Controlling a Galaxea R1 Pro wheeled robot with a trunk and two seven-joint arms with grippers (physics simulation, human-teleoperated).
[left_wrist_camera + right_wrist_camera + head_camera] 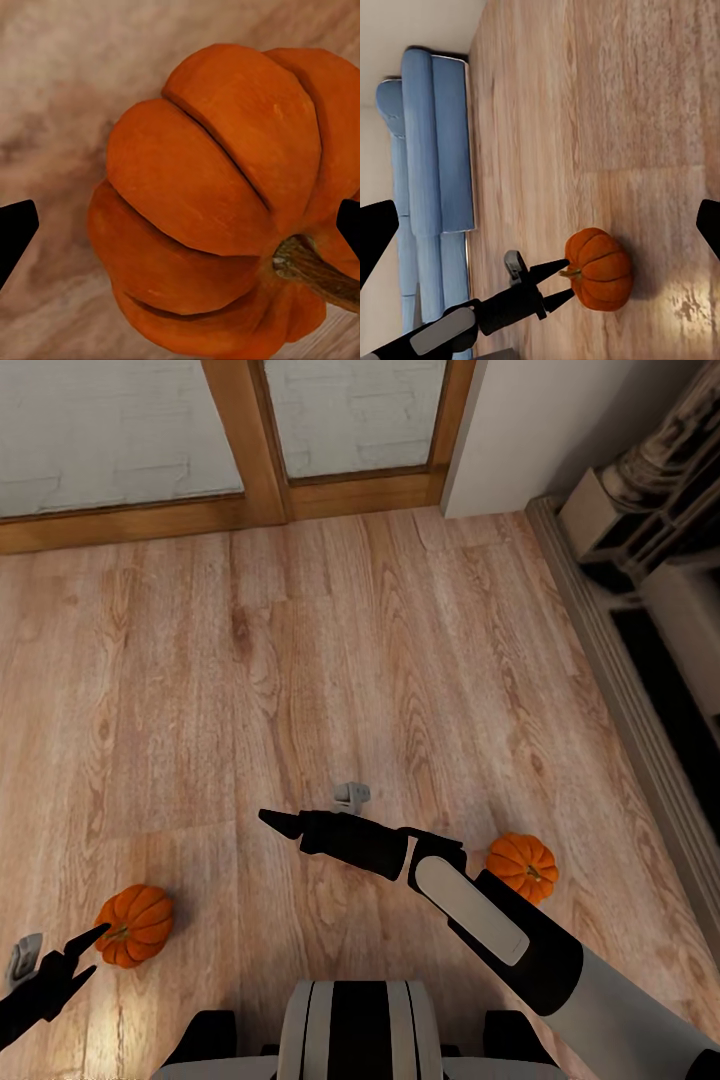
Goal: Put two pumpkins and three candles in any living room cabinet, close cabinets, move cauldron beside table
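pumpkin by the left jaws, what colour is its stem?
Brownish, with a greenish-grey base, on the orange pumpkin. The left wrist view shows it best.

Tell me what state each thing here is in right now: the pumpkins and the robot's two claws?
Left pumpkin: on the floor, upright, its stem pointing up, not gripped.
Right pumpkin: on the floor beside the right arm, untouched.
Left gripper: open, fingertips at the left pumpkin, one to each side of it.
Right gripper: held over bare floor, empty; open or shut is hard to tell.
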